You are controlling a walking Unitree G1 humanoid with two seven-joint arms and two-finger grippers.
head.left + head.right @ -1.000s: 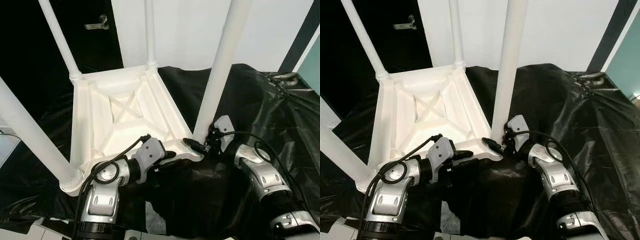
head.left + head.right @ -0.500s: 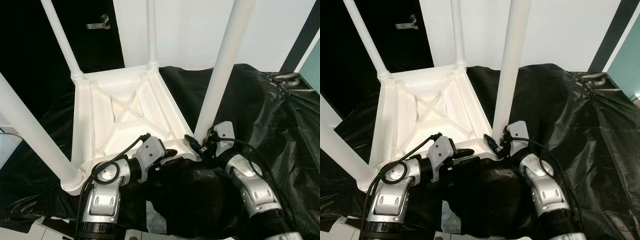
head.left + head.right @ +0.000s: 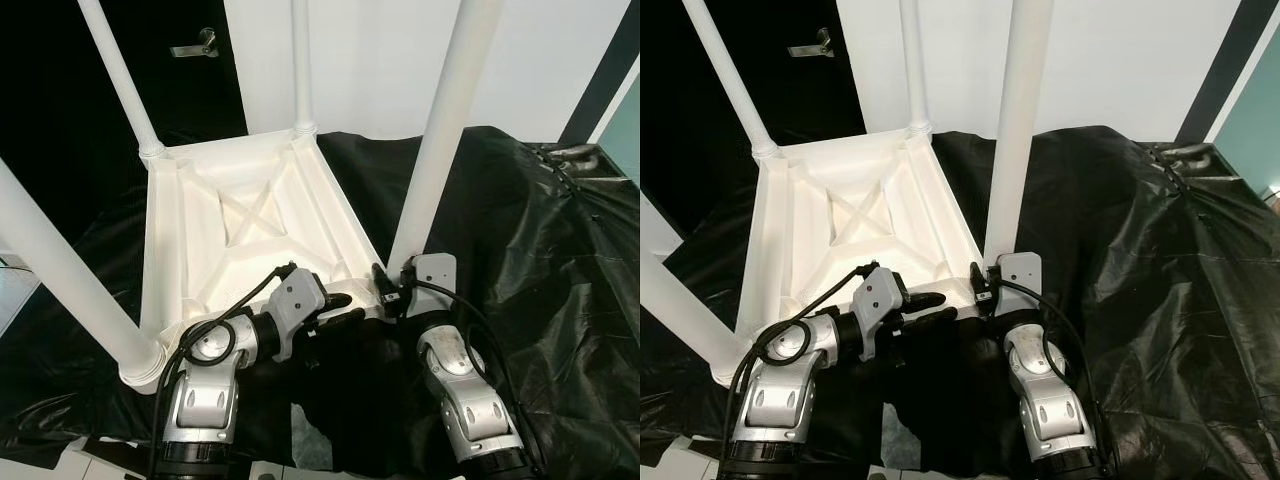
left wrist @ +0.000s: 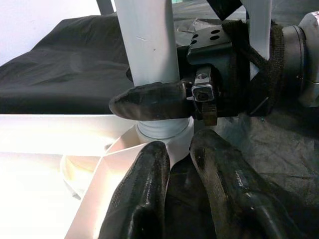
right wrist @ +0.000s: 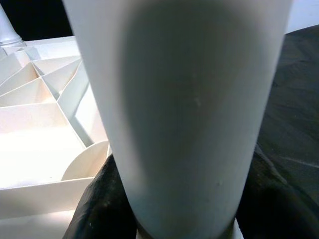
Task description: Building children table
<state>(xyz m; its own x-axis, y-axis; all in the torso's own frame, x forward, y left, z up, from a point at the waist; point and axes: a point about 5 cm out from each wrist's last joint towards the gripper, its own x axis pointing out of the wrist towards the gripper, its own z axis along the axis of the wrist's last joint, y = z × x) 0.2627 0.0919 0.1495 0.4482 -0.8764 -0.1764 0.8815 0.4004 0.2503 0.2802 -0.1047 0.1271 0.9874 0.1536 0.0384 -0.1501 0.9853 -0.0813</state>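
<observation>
A white children's table (image 3: 240,225) lies upside down on a black sheet (image 3: 520,230), its four legs pointing up. The right tool (image 3: 385,290) is closed around the base of the near right leg (image 3: 435,150) — its fingers (image 5: 94,209) wrap both sides of it. The left tool (image 4: 179,164), fingers nearly together with nothing between them, rests at the table's near edge just left of that leg. No writing can be read anywhere.
</observation>
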